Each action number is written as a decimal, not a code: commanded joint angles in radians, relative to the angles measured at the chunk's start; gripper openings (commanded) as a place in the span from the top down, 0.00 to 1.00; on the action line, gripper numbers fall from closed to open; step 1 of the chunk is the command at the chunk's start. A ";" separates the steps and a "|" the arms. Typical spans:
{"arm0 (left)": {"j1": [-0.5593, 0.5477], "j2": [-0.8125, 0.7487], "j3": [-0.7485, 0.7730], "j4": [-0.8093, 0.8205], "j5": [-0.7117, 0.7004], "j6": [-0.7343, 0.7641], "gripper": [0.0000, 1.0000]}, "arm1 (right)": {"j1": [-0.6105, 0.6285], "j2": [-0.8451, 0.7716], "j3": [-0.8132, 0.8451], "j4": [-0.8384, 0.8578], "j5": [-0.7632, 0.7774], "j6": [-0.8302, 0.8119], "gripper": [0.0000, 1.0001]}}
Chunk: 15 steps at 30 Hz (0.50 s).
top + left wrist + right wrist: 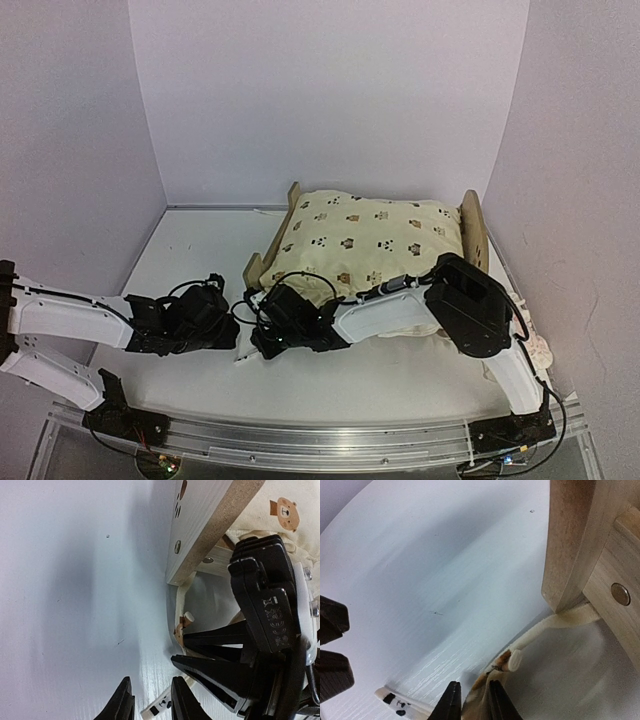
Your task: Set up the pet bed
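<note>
There's the white table (190,250), and on it, from the middle out toward the right, sits the pet bed (473,228), a small light-wood frame. Its end board (200,535), the one with dark oval cutouts, faces left toward my pincers, with its bottom corner down on the tabletop.

Spread over the frame is the cream bear-print cushion (370,235), plump, covering the whole top and spilling over the near side.

Both my arms reach in low at the bed's near left corner, wrists close together. My right pincer (473,686) is just off that corner. Its jaws are drawn close and cream-and-brown cushion fabric fills the gap between them, but I don't have the cushion's edge pinched yet. My left pincer (151,681) is right beside it, tips aimed at the same corner. Its jaws are a narrow way apart with tabletop showing between them, and it grips nothing.

Flat on the table lies a white tie strap with black marks (402,702), its end in line with my left gap. Whether it touches, I can't tell.

Smaller still are a white toggle (515,660) at the cushion's hem and a round metal bolt head (620,594) in the wood.
</note>
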 commanded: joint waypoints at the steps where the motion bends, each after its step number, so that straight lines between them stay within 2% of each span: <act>1: 0.006 -0.004 0.006 0.017 0.001 0.006 0.74 | 0.004 0.036 0.029 -0.040 0.038 -0.016 0.86; 7: 0.034 -0.004 -0.028 0.098 0.082 0.046 0.74 | 0.003 0.024 0.004 -0.003 0.009 -0.026 1.00; 15: 0.116 -0.058 -0.133 0.325 0.310 0.127 0.69 | -0.032 -0.041 -0.079 0.136 -0.166 0.042 1.00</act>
